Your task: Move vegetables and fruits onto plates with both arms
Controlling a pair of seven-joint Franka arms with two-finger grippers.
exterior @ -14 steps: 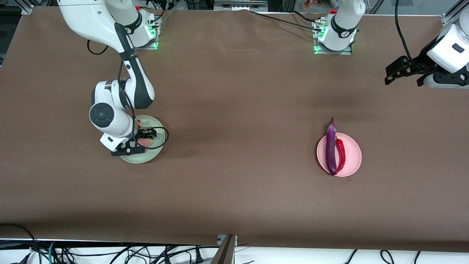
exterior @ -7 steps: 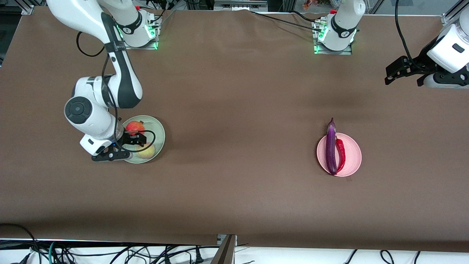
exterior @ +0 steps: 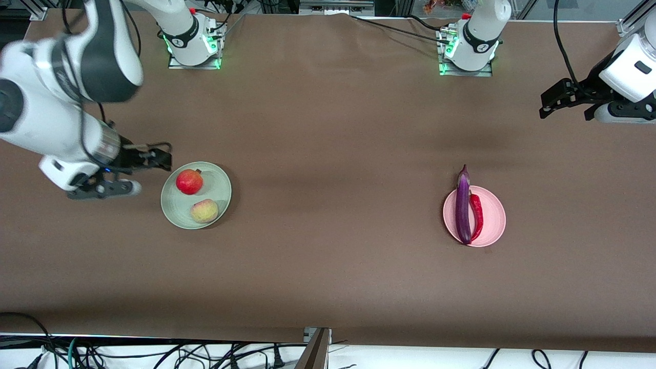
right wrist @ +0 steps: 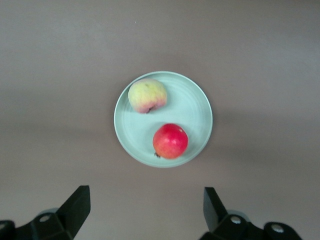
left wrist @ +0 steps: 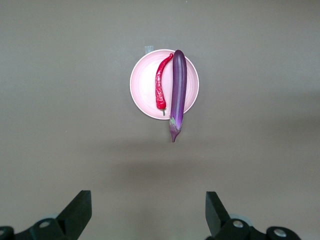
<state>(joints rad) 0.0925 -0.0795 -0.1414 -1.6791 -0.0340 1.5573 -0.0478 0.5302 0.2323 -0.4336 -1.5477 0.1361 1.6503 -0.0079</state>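
Toward the right arm's end of the table, the green plate (exterior: 177, 205) holds the red fruit (exterior: 189, 181) and, nearer the front camera, the peach (exterior: 204, 210), the two apart. The right gripper (exterior: 154, 160) hangs in the air over bare brown table (exterior: 328, 154) just beside that plate, its fingers (right wrist: 76, 202) spread wide and holding nothing; the right arm is partly cut off by the frame edge. Toward the left arm's end, the pink plate (exterior: 494, 218) carries the eggplant (exterior: 463, 207) and the chili (exterior: 477, 215) side by side and touching, the eggplant's stem end overhanging the rim. The left gripper (exterior: 551, 100) waits up over the table's end, well apart from the pink plate, fingers (left wrist: 77, 210) parted and empty, its arm also cut off. No writing is readable. Cables (exterior: 128, 353) lie off the table's near edge.
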